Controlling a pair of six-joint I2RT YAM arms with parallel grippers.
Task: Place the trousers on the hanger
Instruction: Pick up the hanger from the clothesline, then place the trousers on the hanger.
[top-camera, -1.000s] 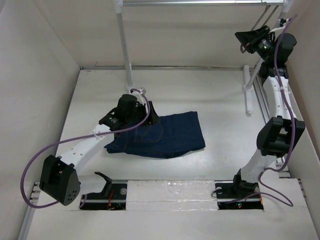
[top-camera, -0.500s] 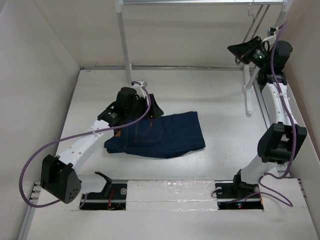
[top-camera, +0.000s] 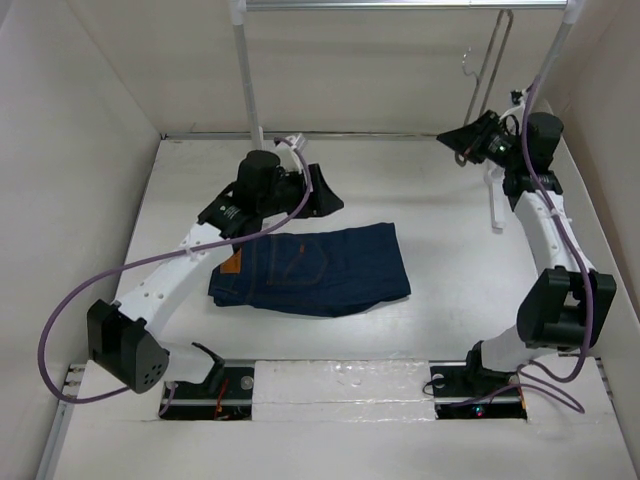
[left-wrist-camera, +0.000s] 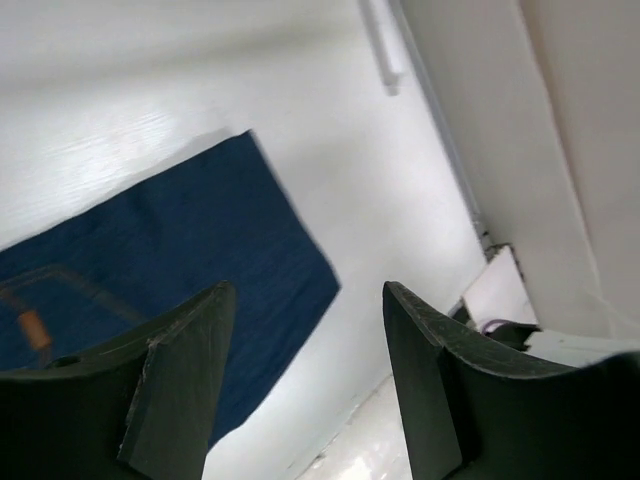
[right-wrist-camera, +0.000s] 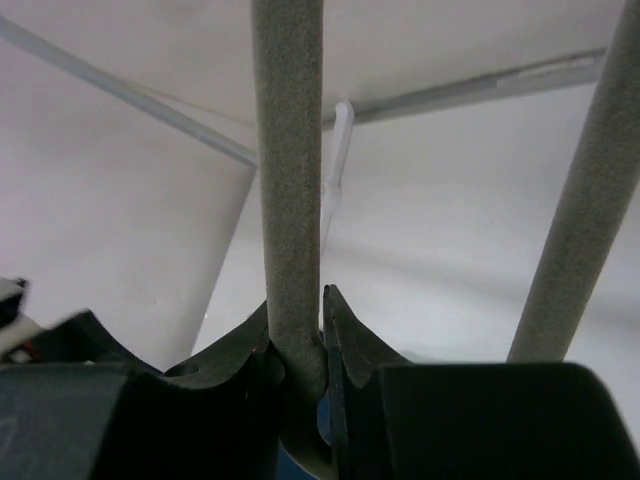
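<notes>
The trousers (top-camera: 315, 270) lie folded flat mid-counter (top-camera: 440, 210), not yet hung. The left fingers (left-wrist-camera: 170, 390) pass above the middle of the far edge, parted and empty, rising away from the cloth. Farther right, the right fingers (right-wrist-camera: 350, 350) clamp the hanger (right-wrist-camera: 288, 150), holding it aloft beneath the rail (top-camera: 400, 5), probably to present it.

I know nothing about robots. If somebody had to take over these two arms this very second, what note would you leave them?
Left gripper: open, empty, rising above the middle of the far edge of the trousers.
Right gripper: shut on a bar of the hanger, held up in the air at the far right.
Trousers: folded flat on the table, touched by neither gripper.
Done: hanger picked up.
Left: lift the trousers and drape them over the hanger.
</notes>
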